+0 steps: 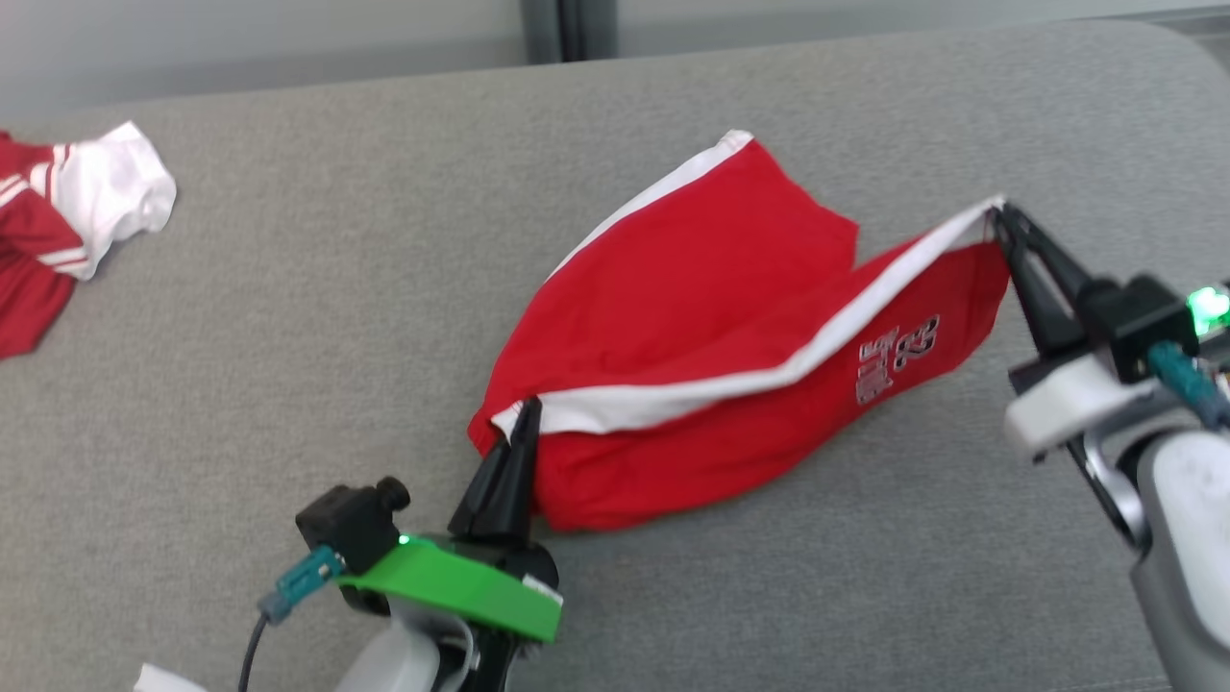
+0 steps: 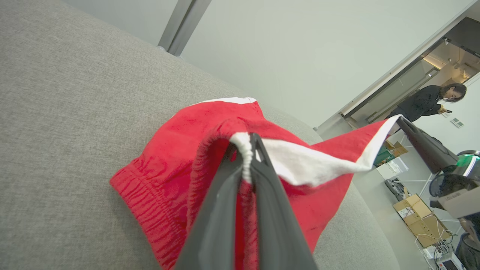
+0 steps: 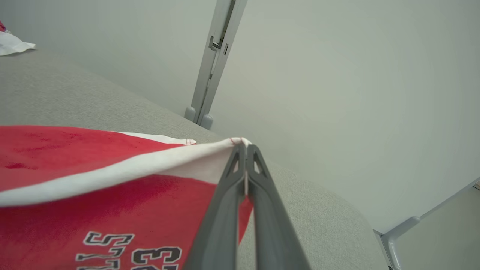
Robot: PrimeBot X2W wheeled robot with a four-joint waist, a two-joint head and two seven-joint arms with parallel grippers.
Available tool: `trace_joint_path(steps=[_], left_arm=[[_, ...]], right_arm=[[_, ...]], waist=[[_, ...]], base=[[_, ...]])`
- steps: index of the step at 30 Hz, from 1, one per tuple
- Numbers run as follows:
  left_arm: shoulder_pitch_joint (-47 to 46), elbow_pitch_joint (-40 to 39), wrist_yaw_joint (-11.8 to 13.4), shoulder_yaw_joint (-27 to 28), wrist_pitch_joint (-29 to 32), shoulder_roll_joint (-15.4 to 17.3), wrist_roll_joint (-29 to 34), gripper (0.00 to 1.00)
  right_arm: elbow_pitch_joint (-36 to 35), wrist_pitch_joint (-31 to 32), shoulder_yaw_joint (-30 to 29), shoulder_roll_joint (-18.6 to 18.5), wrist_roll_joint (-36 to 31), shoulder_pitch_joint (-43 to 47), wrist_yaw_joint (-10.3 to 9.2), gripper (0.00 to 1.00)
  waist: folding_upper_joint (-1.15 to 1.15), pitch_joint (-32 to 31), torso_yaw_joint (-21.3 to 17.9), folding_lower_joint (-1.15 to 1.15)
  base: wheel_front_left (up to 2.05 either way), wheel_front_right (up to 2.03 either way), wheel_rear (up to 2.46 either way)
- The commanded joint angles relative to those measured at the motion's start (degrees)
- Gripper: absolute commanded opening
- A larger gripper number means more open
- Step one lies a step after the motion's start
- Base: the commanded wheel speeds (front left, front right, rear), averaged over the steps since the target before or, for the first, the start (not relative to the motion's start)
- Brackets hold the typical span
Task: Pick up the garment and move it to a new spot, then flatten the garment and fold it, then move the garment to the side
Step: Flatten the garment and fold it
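My left gripper (image 1: 527, 415) is clamped on one end of the white stripe of the red shorts (image 1: 692, 317), at the front side of the grey cushion (image 1: 288, 365), nearest me. The left wrist view shows the white edge pinched between my two closed fingers. My right gripper (image 1: 999, 216) is closed tight on the other end of that stripe, toward the cushion's right side and held above the cushion, and the white band sags in a slack curve between my two grips. The rest of the shorts lies on the middle of the cushion, with one leg spread toward the cushion's back edge and a red fold sagging onto the cushion under the band. A printed number and lettering show on the red panel near my right grip. A second red and white garment (image 1: 58, 231) is bunched at the cushion's far left edge, well apart from the shorts. Beyond the cushion's right end, a person (image 2: 427, 103) in dark clothes stands in a doorway
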Motion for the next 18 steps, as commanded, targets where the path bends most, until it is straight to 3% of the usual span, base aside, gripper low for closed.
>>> trace_joint_path(steps=[1,9,18], left_arm=[[-2.3,1.1,-0.2,0.8,-0.4,-0.6,-0.7,0.00],[-12.0,8.8,-0.8,2.5,-0.4,-2.7,-5.9,0.00],[-18.8,13.4,0.1,0.2,-0.4,-2.9,-11.8,0.00]], right_arm=[[2.4,0.3,1.1,-0.9,0.7,-3.6,-0.08,0.00],[18.1,0.2,10.0,-5.3,2.5,-22.4,-0.08,0.00],[35.8,-2.1,20.1,-5.3,5.0,-36.9,-0.08,0.00]], waist=[[0.00,4.8,4.7,0.00],[0.00,10.3,8.5,0.00],[0.00,14.3,10.3,0.00]], base=[[0.00,0.00,0.00],[0.00,0.00,0.00],[0.00,0.00,0.00]])
